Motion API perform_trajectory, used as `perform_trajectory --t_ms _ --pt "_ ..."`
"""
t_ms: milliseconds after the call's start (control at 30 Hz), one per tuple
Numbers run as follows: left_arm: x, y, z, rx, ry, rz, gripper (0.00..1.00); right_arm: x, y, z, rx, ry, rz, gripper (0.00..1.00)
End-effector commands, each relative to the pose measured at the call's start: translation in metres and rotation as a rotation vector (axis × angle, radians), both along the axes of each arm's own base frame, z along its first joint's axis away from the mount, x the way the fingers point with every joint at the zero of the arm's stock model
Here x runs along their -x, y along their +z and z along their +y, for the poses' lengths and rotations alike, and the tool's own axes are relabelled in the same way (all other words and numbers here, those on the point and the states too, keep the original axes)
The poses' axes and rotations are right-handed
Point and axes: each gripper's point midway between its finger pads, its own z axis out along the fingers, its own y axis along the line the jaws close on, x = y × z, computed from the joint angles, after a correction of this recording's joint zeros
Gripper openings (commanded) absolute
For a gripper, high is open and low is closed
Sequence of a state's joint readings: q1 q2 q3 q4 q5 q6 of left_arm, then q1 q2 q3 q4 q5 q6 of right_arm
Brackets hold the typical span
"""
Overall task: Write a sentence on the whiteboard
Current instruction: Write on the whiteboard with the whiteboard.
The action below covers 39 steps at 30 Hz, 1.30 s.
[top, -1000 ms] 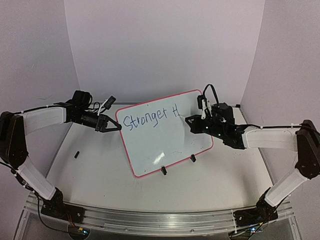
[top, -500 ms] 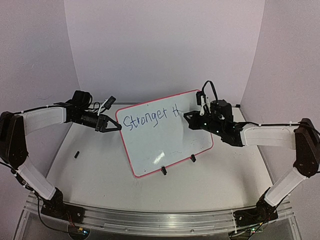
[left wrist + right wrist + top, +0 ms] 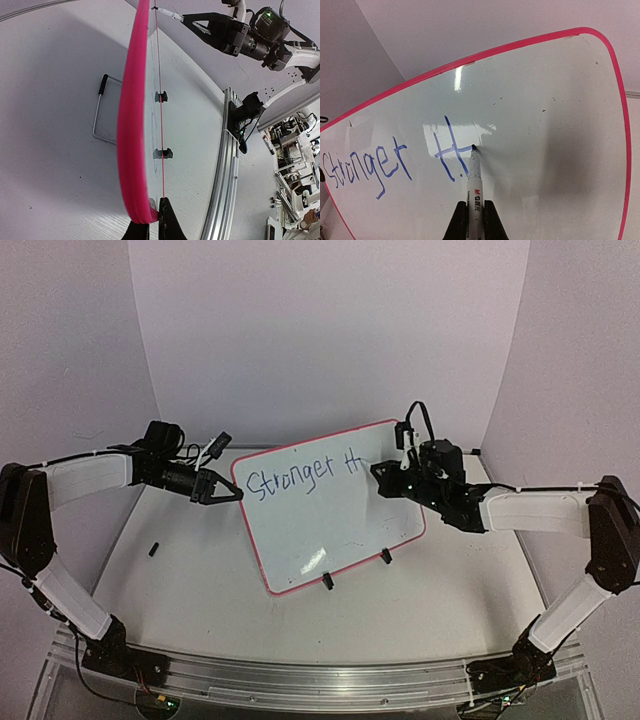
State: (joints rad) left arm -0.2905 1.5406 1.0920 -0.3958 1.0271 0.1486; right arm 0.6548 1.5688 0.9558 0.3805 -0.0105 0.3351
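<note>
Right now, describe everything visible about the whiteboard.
The whiteboard is a glossy white rectangle with rounded corners and a thin pink-red rim. It stands on the table on two black clip feet, a wire prop behind it. Blue lettering reads "Stronger", then an unfinished word. The left tool pinches its left edge; the marker in the right tool touches its face.

White table [image 3: 200, 585], enclosed at the back and both sides by a pale backdrop [image 3: 330, 330]. A small black object [image 3: 153, 549], too small to identify, lies on the left part of the tabletop, well apart from everything else. An aluminium rail [image 3: 300, 678] runs along the near edge. Left wrist view: a thin wire bracket [image 3: 103, 84] with a black-sleeved end sits on the table; blurred room clutter [image 3: 295, 165] shows beyond the rail.
</note>
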Motion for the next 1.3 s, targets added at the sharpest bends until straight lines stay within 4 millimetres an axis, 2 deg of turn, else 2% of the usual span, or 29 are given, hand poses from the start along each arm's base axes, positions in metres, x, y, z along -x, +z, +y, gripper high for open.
perform_trajectory --t_ms 0,267,400,633,800,1267 --pt "-0.012 0.011 -0.004 -0.008 -0.013 -0.114 0.00 -0.007 0.010 -0.002 -0.009 -0.029 -0.017 0.00" --pt "-0.012 0.012 -0.003 -0.007 -0.012 -0.117 0.00 0.007 -0.001 -0.008 -0.013 -0.010 0.015 0.00" --pt "-0.012 0.011 -0.004 -0.006 -0.013 -0.115 0.00 0.013 0.000 -0.009 -0.022 0.001 0.017 0.00" --pt "-0.012 0.011 -0.003 -0.006 -0.013 -0.116 0.00 0.019 0.035 -0.014 -0.063 0.004 -0.051 0.00" --pt "-0.011 0.013 -0.003 -0.004 -0.013 -0.119 0.00 0.014 0.042 -0.013 -0.058 0.002 -0.071 0.00" --pt "-0.011 0.013 -0.004 -0.005 -0.013 -0.120 0.00 -0.006 0.025 -0.013 -0.022 -0.016 -0.049 0.00"
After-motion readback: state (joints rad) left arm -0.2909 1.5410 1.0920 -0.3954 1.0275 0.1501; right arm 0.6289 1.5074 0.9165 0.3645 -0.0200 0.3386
